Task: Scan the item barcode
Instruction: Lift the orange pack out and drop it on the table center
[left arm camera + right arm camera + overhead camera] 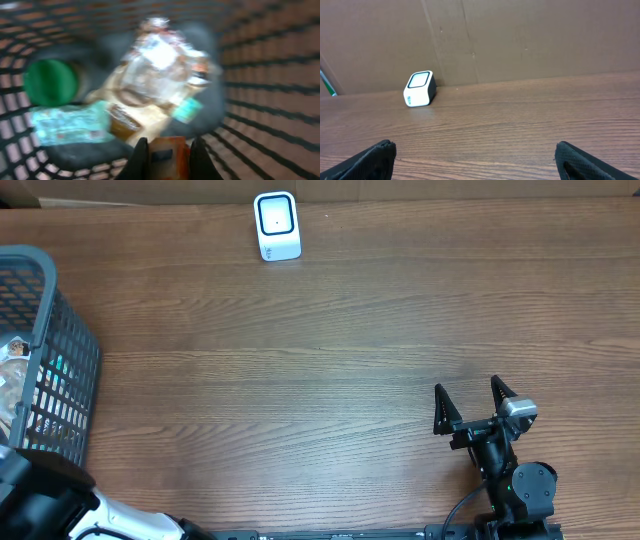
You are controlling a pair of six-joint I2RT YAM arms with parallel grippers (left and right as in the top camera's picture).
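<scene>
At the near-left corner of the table (330,380), the left arm (60,505) reaches down into the one basket (60,350) on the left edge. The left gripper (169,145) is clenched on a small orange packet (167,157), above a heap of packets too blurred to count. Near the near-right corner, the right gripper (468,388) points toward the far edge, jaws spread wide and holding nothing. One white scanner (277,225) stands at the far edge.
</scene>
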